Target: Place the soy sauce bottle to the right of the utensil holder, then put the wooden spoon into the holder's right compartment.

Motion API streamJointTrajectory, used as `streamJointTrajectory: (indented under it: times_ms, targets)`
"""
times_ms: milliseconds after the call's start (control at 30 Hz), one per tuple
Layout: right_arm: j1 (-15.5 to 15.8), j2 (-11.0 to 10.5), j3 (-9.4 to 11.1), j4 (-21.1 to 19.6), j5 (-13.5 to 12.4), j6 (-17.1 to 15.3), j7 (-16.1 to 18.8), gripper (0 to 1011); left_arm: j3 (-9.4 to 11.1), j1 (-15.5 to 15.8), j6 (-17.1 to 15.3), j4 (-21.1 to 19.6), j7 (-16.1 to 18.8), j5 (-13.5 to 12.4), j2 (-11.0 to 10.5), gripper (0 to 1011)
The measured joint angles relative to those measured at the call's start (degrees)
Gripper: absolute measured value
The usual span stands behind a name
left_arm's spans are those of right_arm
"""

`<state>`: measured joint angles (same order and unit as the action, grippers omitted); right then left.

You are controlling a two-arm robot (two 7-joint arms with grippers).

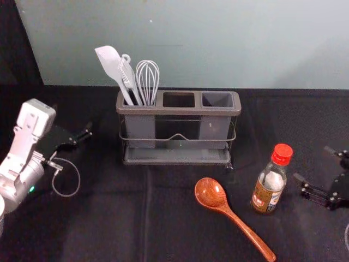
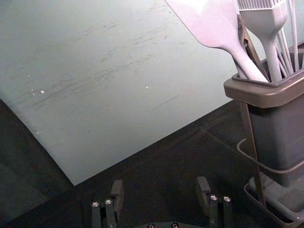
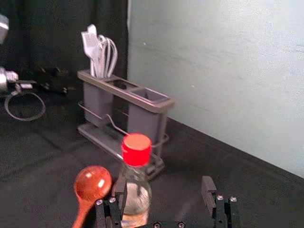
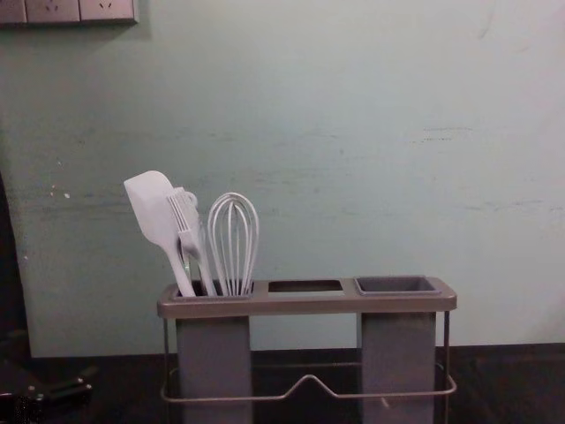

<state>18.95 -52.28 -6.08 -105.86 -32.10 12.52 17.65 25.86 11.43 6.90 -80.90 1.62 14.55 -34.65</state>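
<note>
While the soy sauce bottle (image 1: 267, 190) stood front-right of the utensil holder (image 1: 179, 110), the right gripper (image 3: 164, 184), farther right, had its fingers wide, likely for grasping it; the wooden spoon (image 1: 210, 192) lay in front, the left gripper (image 2: 160, 185) idle leftward, also wide.

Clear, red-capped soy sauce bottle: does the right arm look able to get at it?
Probably yes: the open right tool is close to the bottle, with nothing visible standing between them.

Counting one bottle (image 1: 267, 194), one spoon (image 1: 224, 208), one holder (image 1: 179, 111), two gray cups (image 4: 397, 362), one spatula (image 4: 154, 212), one brush (image 4: 189, 238) and one whisk (image 4: 233, 243).
</note>
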Motion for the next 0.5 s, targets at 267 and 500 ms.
streamJointTrajectory:
  times_ms: [267, 500]
  targets:
    - [-4.8, 4.2, -3.3, 2.3, -0.9, 0.2, 3.8, 1002, 0.0, 0.0, 0.0, 0.0, 0.0, 0.0, 0.0, 1005]
    - [-8.4, 8.4, -5.2, 5.0, -1.8, 0.4, 6.0, 1002, 0.0, 0.0, 0.0, 0.0, 0.0, 0.0, 0.0, 1005]
